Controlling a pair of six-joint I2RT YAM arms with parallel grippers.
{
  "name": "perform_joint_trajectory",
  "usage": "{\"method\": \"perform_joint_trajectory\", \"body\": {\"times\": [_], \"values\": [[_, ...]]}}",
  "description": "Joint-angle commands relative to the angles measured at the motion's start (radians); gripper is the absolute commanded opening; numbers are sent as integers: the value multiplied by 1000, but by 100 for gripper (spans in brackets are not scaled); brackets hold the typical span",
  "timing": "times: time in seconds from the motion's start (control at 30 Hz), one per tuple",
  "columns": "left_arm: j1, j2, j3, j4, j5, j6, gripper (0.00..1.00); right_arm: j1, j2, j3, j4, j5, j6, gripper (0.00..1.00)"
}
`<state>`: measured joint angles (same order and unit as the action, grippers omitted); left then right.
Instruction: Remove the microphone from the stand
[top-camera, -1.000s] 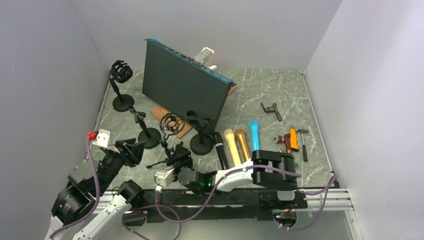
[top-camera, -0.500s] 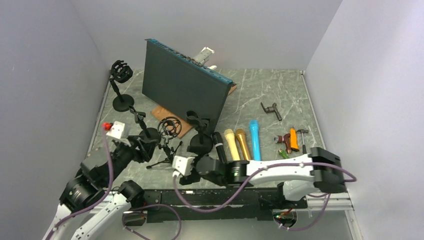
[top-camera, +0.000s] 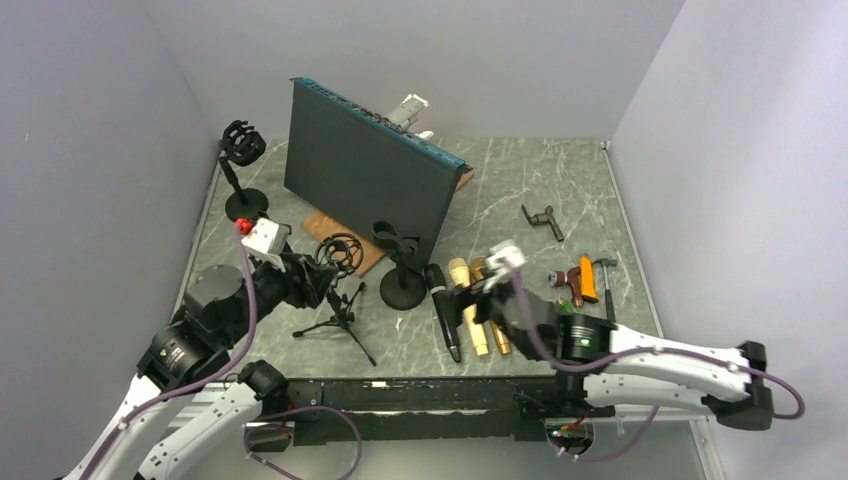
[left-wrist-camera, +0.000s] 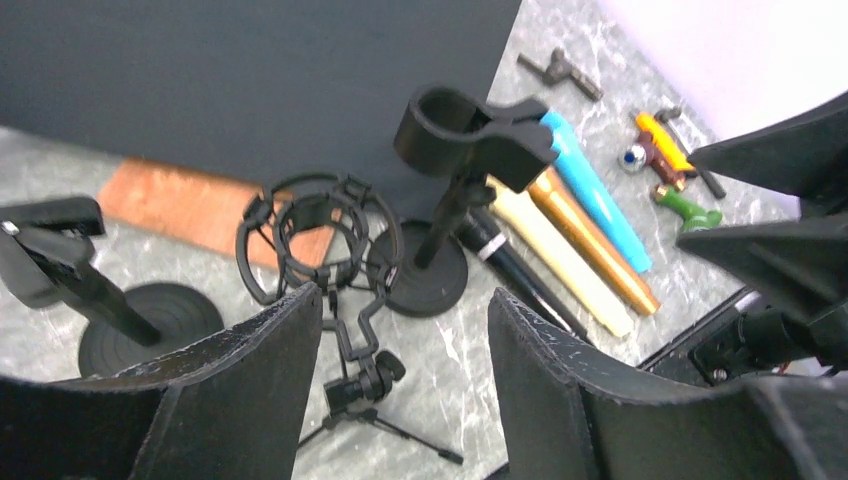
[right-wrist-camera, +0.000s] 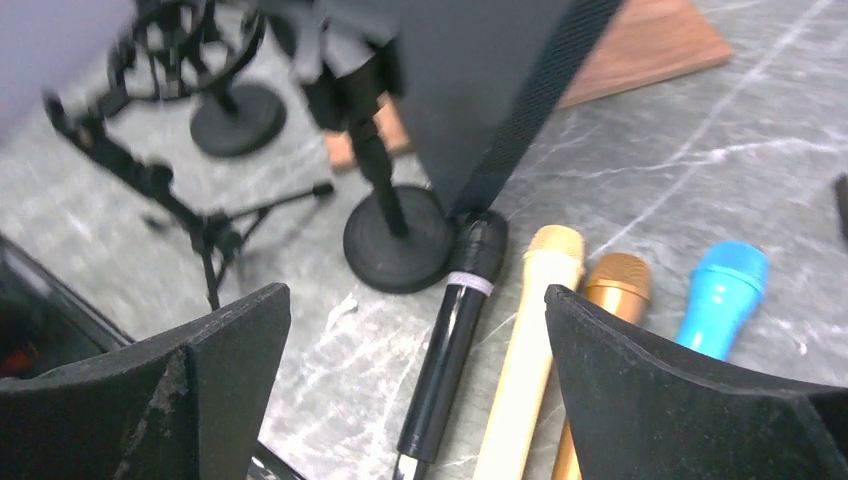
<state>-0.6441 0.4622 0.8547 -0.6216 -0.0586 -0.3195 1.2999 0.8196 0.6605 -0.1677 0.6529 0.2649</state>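
Note:
Black (top-camera: 443, 310), cream (top-camera: 465, 305) and gold microphones lie side by side on the marble table (top-camera: 560, 190). In the right wrist view the black (right-wrist-camera: 455, 320), cream (right-wrist-camera: 530, 350), gold (right-wrist-camera: 600, 300) and blue (right-wrist-camera: 720, 295) ones all show. My right gripper (top-camera: 470, 297) (right-wrist-camera: 417, 295) hovers open above them, holding nothing. The clip stand (top-camera: 398, 262) (left-wrist-camera: 470, 135) holds nothing in its clip. The tripod stand (top-camera: 338, 285) (left-wrist-camera: 320, 240) has an empty shock mount. My left gripper (top-camera: 312, 283) (left-wrist-camera: 405, 300) is open just left of the tripod, empty.
A tall black panel (top-camera: 365, 170) stands at the back on a wooden board (top-camera: 325, 225). Two more round-base stands (top-camera: 240, 170) (top-camera: 285, 255) sit at the left. Small tools (top-camera: 585, 280) and a metal fitting (top-camera: 543, 220) lie at the right.
The right arm swung from the front left to over the microphones, its jaws opening wide. The left gripper moved toward the back and opened. The tripod stand now stands free.

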Motion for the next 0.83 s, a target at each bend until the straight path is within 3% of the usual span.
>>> {"method": "perform_joint_trajectory", "body": {"times": [0.0, 0.17, 0.33, 0.6, 0.8], "values": [[0, -5, 90, 115, -35, 73, 65, -1, -238, 33, -195, 200, 205, 100], [-2, -46, 120, 168, -80, 124, 65, -2, -413, 125, -273, 240, 176, 100], [-1, -138, 126, 211, -130, 148, 65, -3, -409, 271, -385, 333, 149, 100], [-1, -180, 223, 141, -193, 208, 65, -2, -414, 342, -224, 357, -58, 100], [-1, -196, 236, 132, -202, 203, 65, -2, -465, 282, -109, 235, -158, 100]]}}
